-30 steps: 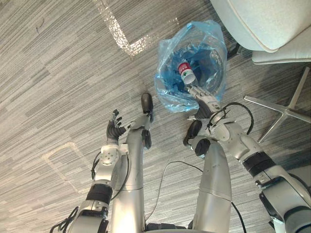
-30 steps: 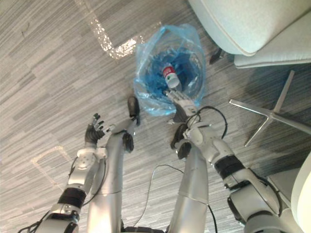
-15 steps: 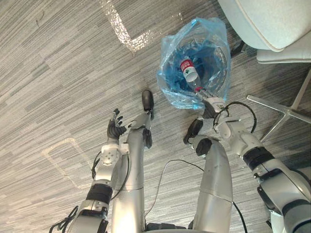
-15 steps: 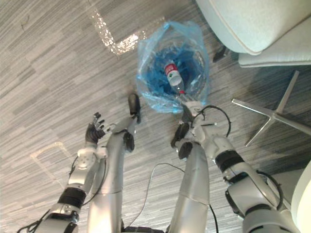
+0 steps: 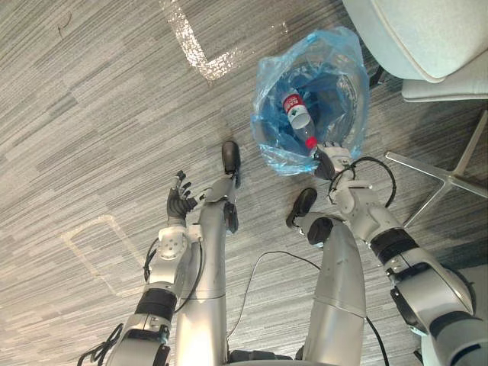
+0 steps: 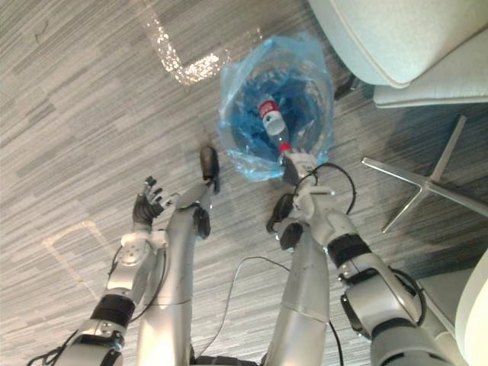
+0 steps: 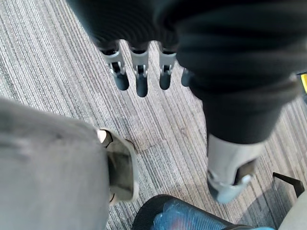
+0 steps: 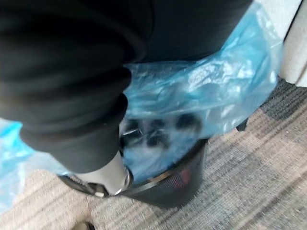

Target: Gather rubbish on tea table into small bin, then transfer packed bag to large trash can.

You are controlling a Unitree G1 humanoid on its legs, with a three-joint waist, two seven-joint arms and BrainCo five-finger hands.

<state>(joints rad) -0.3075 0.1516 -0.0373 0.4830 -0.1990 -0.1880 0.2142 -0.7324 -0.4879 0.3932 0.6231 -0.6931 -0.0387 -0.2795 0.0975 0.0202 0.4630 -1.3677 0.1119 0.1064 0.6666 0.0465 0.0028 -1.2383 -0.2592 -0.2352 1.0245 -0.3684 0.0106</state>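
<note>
**Right hand at the bag's rim, bottle in the bin**

Left eye view: a blue bag (image 5: 345, 65) stands open-mouthed on the grey carpeted floor (image 5: 91, 114). A plastic bottle (image 5: 296, 113) with a red label and red cap lies inside it, cap pointing toward the robot. The right hand (image 5: 329, 158) is at the near edge of the bag, touching the plastic just below the bottle's cap. The left hand (image 5: 179, 204) hangs over bare carpet, well apart from the bag, with its fingers spread and nothing in it. A pale armchair (image 5: 412, 30) sits just beside the bag on the far right, with a metal chair base (image 5: 438, 174) near it. A worn tape mark (image 5: 200, 57) crosses the carpet beyond the bag.

Right eye view: the layout is the same, with the bottle inside the bag and the right hand against its near rim.

Left wrist view: the left hand's fingers (image 7: 139, 84) are straight and relaxed over the carpet, the thumb (image 7: 225, 182) held apart. The black mesh small bin (image 7: 146, 218), lined in blue, shows past them.

Right wrist view: the bag's film drapes over the bin's rim. Dark fingertips (image 8: 184, 120) show dimly through the plastic, and the thumb (image 8: 108, 177) lies outside by the rim. Whether they are pinching the film cannot be told.
</note>
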